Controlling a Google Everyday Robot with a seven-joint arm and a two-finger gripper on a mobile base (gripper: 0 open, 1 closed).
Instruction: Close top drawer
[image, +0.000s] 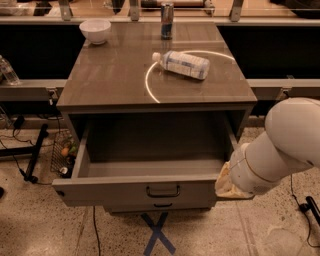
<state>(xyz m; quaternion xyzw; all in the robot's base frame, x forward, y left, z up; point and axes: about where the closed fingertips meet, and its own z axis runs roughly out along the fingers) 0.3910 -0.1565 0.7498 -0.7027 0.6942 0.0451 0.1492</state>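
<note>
The top drawer (135, 192) of the grey cabinet is pulled far out, its plain grey inside empty and its black bail handle (163, 191) centred on the front panel. My white arm comes in from the right. My gripper (226, 184) is at the drawer's front right corner, just in front of its front panel, mostly hidden behind the arm's wrist.
On the cabinet top (115, 85) lie a plastic bottle (182, 63) on its side, a white bowl (95, 29) at the back left and a can (167, 20) at the back. A lower drawer handle (162, 205) shows below. A blue tape cross (157, 233) marks the floor; cables and a wire basket sit left.
</note>
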